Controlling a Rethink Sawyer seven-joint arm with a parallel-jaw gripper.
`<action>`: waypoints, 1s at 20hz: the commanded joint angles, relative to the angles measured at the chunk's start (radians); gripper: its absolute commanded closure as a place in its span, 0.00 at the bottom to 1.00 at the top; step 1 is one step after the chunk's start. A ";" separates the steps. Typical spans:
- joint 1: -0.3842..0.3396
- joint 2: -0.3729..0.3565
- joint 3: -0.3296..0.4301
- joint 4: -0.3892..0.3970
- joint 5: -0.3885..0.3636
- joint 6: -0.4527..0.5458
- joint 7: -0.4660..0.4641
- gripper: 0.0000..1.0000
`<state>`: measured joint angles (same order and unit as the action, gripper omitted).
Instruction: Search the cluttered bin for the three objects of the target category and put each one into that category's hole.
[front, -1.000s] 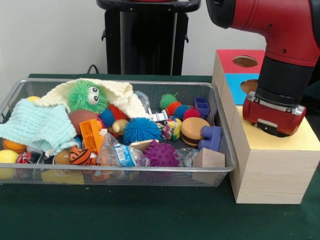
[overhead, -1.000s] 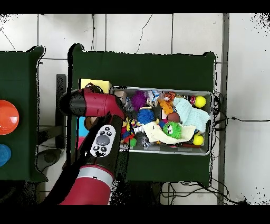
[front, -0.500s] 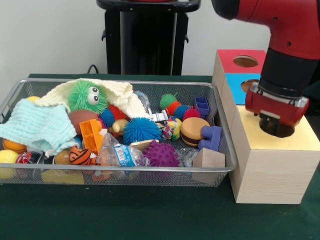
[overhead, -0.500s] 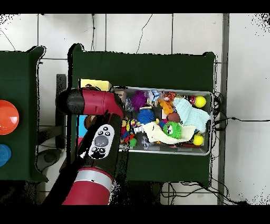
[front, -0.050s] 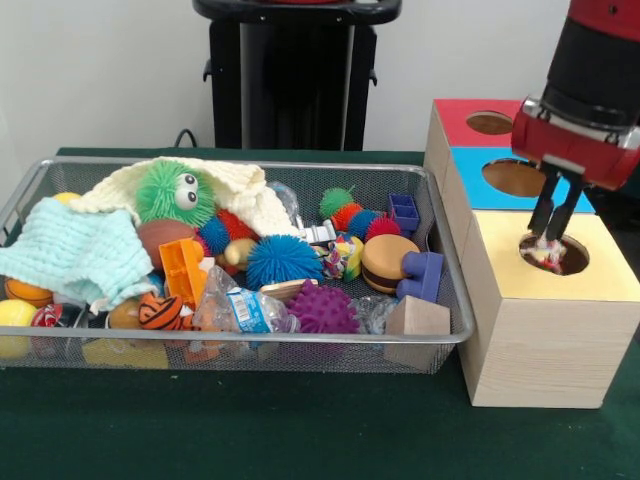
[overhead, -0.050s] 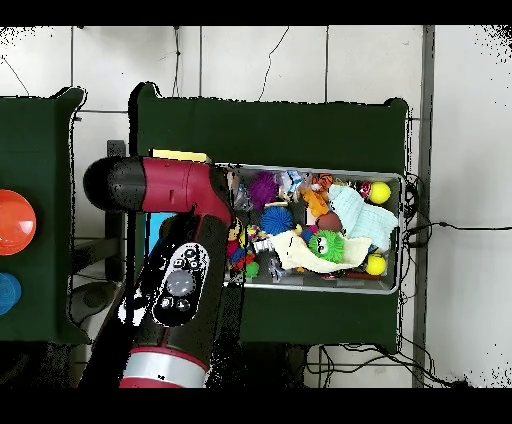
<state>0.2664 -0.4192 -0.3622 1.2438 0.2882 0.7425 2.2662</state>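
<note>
The robot's pincer (front, -0.050s: 552, 232), fingers nearly together and holding a small pale object, hangs above the yellow hole (front, -0.050s: 553, 253); the wire bin (front, -0.050s: 440, 345) stays crowded.

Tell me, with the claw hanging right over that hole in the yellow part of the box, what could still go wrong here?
The small pale object hangs at the rim of the hole in the yellow section; it might catch there instead of dropping through. It is held at the tips of the gripper, so it could cling and lift back out. Later, the crowded wire bin may make clean grabs harder, since the cloths cover some toys.
</note>
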 joint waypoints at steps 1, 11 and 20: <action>0.000 -0.022 0.026 -0.025 -0.013 0.104 0.150 1.00; -0.011 -0.008 0.043 -0.013 -0.017 0.044 0.130 1.00; -0.022 0.017 0.045 0.017 -0.068 -0.138 0.087 0.00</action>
<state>0.2713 -0.4402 -0.3699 1.2077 0.2776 0.7037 2.2662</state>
